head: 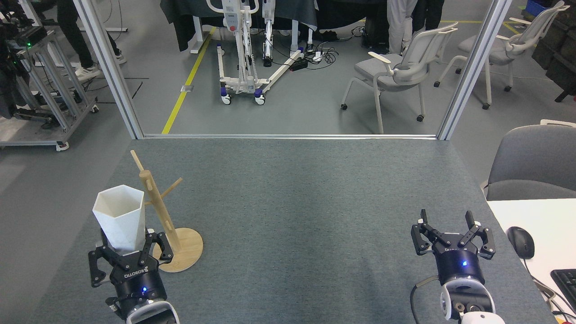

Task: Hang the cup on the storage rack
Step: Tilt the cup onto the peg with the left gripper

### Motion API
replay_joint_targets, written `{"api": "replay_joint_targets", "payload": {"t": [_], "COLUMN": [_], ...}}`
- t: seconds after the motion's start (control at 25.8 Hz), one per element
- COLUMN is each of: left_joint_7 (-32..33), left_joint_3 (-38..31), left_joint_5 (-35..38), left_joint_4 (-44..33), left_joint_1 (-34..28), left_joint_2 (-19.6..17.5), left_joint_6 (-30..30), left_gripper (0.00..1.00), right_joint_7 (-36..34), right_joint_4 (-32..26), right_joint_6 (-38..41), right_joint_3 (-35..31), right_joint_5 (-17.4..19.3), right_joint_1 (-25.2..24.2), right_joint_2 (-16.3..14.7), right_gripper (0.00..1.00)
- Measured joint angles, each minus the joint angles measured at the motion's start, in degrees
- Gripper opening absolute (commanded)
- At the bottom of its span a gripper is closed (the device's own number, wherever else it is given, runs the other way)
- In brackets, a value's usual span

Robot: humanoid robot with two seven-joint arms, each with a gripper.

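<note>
Grey carpet-like covering spreads over the tabletop [292, 216], whose far edge meets a metal frame [108, 67]. Beyond it lie grey floor, a yellow line [186, 81], a wheeled lift stand [245, 54] and chairs [396, 67]. Near the front-left corner, the left gripper [123, 252] clamps the base of the white cup [119, 218], held upright just beside the storage rack [168, 225]. Near the front-right corner, the right gripper [450, 231] hangs spread and empty beside a white desk [544, 220] bearing a mouse [520, 241].
</note>
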State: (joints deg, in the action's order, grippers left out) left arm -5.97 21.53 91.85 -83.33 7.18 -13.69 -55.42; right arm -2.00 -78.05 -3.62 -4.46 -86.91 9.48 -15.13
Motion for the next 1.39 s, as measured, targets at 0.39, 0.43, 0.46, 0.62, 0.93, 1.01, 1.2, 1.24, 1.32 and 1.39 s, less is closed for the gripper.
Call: {"api": "replay_joint_targets", "payload": {"t": [0.39,0.43,0.46,0.62,0.93,1.01,1.2,1.24,1.32,1.39], "left_joint_7": [0.00,0.00,0.00,0.00,0.00,0.00,0.00,0.00,0.00,0.00], "left_joint_3": [0.24,0.27,0.29,0.44,0.71,0.76,0.99,1.02,1.05,1.06], "left_joint_5": [-0.01,-0.01,-0.01,0.04,0.16,0.17,0.17,0.17,0.10,0.05], "left_joint_4": [1.19,1.35,1.50,2.11,2.63,2.76,4.30,4.55,5.17,5.75], "left_joint_1": [0.34,0.37,0.39,0.45,0.42,0.40,0.52,0.76,1.34,1.77], "left_joint_2": [0.06,0.06,0.09,0.18,0.36,0.39,0.57,0.59,0.62,0.64], "left_joint_6": [0.09,0.18,0.27,0.48,0.57,0.61,1.03,1.14,1.19,1.22], "left_gripper": [0.00,0.00,0.00,0.00,0.00,0.00,0.00,0.00,0.00,0.00], "right_joint_7": [-0.05,-0.05,-0.05,-0.09,-0.05,0.48,0.92,0.93,0.99,1.01], "right_joint_4": [0.00,0.00,0.00,0.00,-0.49,-0.92,-1.33,-1.36,-1.39,-1.39], "right_joint_6": [-0.04,-0.05,-0.05,-0.08,-0.09,-0.09,-0.09,-0.09,-0.05,0.00], "right_joint_3": [-0.10,-0.10,-0.12,-0.19,-0.24,-0.24,-0.16,-0.14,-0.13,-0.12], "right_joint_5": [-0.04,-0.03,-0.04,-0.03,-0.01,-0.01,-0.02,-0.01,-0.02,-0.01], "right_joint_1": [-0.04,-0.02,0.00,0.08,0.07,0.14,0.12,0.08,0.05,0.02], "right_joint_2": [-0.24,-0.31,-0.38,-0.55,-0.19,-0.13,-0.17,-0.19,-0.22,-0.23], "right_gripper": [1.00,1.00,1.00,1.00,1.00,1.00,1.00,1.00,1.00,1.00]}}
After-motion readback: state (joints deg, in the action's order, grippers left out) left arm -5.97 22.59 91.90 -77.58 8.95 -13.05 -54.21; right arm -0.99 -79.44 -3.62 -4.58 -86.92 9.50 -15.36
